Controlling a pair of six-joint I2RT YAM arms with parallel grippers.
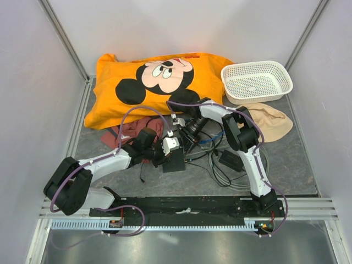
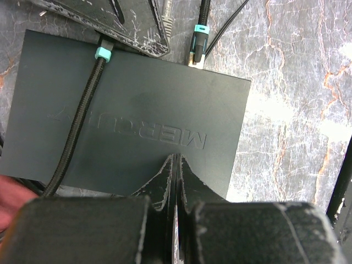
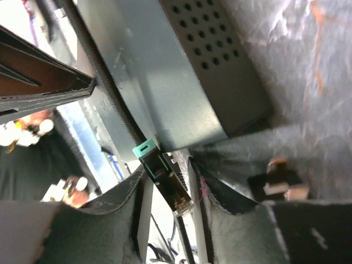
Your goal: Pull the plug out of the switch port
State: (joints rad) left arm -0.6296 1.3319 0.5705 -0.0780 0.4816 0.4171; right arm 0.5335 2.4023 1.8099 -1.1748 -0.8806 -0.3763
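The switch is a flat dark grey box on the marbled table, also in the top view. Its port row is hidden on the far edge. My left gripper is shut, its tips resting on the box lid. The plug, black with a teal collar, hangs tilted between my right gripper's fingers. Its clear tip with gold contacts shows free, outside any socket. Its braided cable lies across the lid. A second teal-collared plug sits at the box's far edge.
An orange Mickey cloth and a white basket lie at the back. A beige cloth, a maroon cloth, a black adapter brick and tangled cables surround the switch.
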